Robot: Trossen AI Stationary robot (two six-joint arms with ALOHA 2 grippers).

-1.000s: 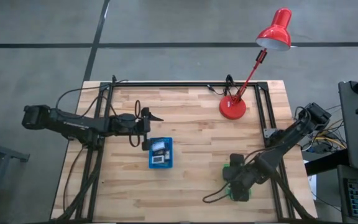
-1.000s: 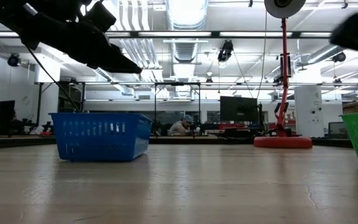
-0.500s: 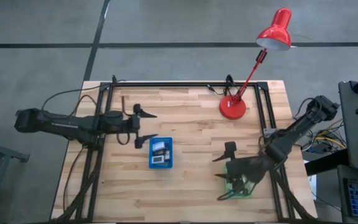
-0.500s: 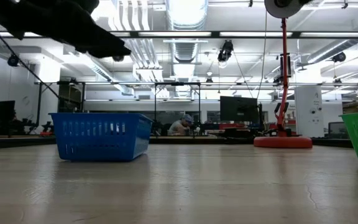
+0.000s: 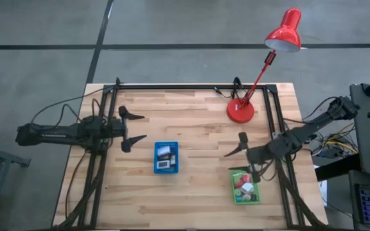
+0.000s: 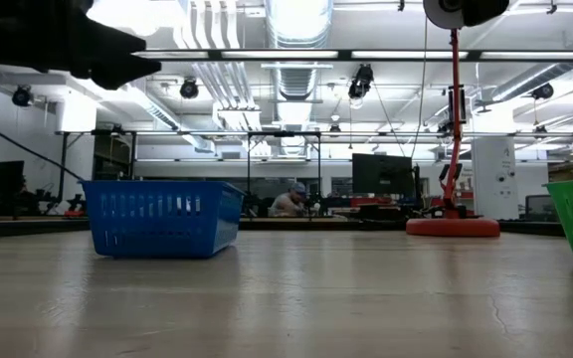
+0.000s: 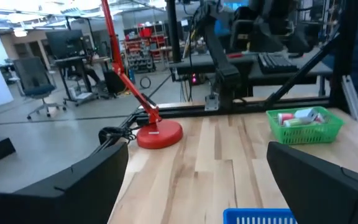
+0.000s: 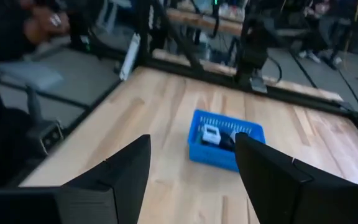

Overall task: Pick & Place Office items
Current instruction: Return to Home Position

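Green tray and, well apart from it, blue tray hold the office items. Right hand, raised clear of green tray, and left hand, farther off, gape empty.

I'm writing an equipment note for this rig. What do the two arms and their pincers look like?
Both the left arm and right arm are slim, jointed and matte black, with no markings I can make out. A thin black cable loops off the left arm. The left pincer and right pincer each have two flat, dark, tapering fingers.
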